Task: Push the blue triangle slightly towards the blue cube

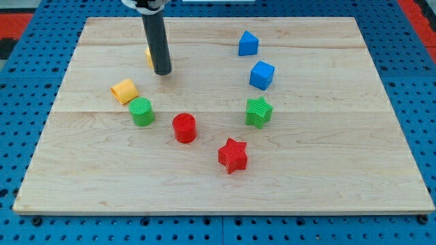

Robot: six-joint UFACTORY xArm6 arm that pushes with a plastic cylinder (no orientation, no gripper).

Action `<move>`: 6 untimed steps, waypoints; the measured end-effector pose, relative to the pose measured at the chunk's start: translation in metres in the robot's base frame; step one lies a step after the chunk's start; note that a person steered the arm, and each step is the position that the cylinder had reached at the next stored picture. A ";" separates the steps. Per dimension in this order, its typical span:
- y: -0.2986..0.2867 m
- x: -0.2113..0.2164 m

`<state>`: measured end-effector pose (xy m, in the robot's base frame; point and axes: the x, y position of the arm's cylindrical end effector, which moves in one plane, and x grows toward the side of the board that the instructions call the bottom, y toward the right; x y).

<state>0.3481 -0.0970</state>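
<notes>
So my tip (162,71) sits way over at the view's left, well apart from the blue triangle (248,43) above the blue cube (261,75), no hand here, just a rod.

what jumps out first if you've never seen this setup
The dark rod coming down at the view's top left, my tip beside a half-hidden yellow block. Then the loose ring of blocks: blue triangle above blue cube on the right, red star lowest.

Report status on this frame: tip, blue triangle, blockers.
My tip at the view's upper left, far from the blue triangle block. Blue cube just below the triangle, apart. Nothing between them.
</notes>
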 end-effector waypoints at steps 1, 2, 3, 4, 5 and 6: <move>0.031 -0.018; 0.004 -0.031; -0.064 -0.035; -0.046 -0.032; 0.013 -0.072; 0.073 -0.113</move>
